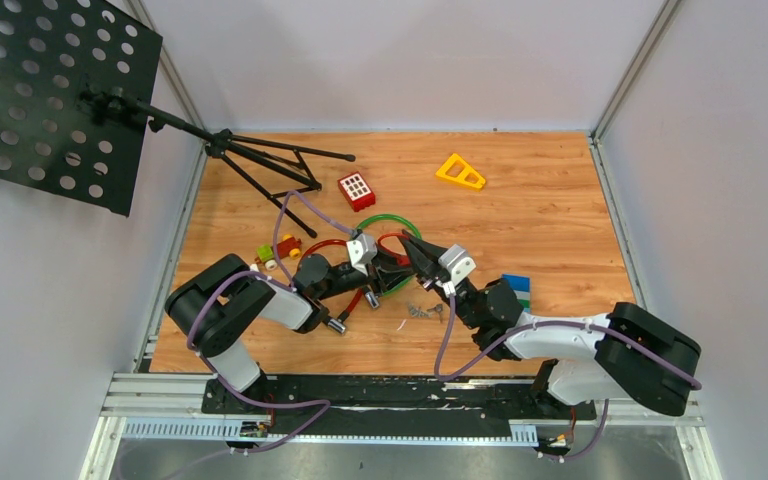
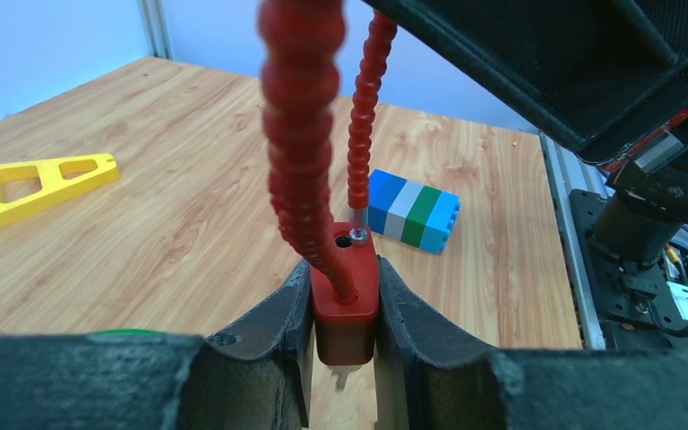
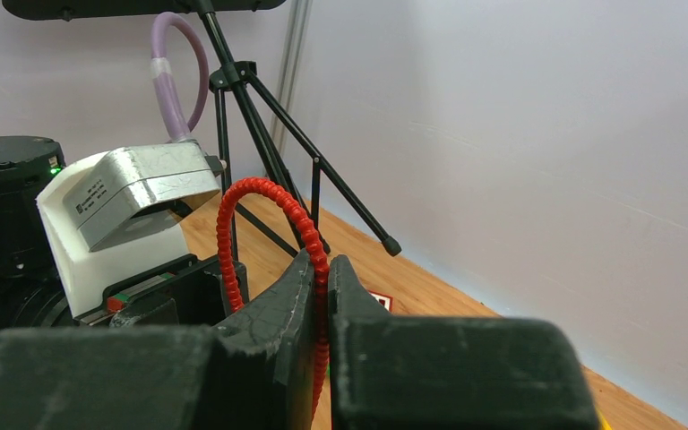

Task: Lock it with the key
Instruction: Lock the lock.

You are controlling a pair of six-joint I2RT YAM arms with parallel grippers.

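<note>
My left gripper is shut on the red body of a cable lock and holds it upright above the table. The lock's red ribbed cable loops up from the body. The cable's free end has a metal tip, which sits at the top of the body beside an open hole. My right gripper is shut on the red cable near that end. In the top view the two grippers meet tip to tip, left and right. A bunch of keys lies on the table just in front of them.
A green cable lock lies behind the grippers. A red block, a yellow triangle, a blue-green brick stack and small toy bricks lie around. A black music stand with tripod legs is at the back left.
</note>
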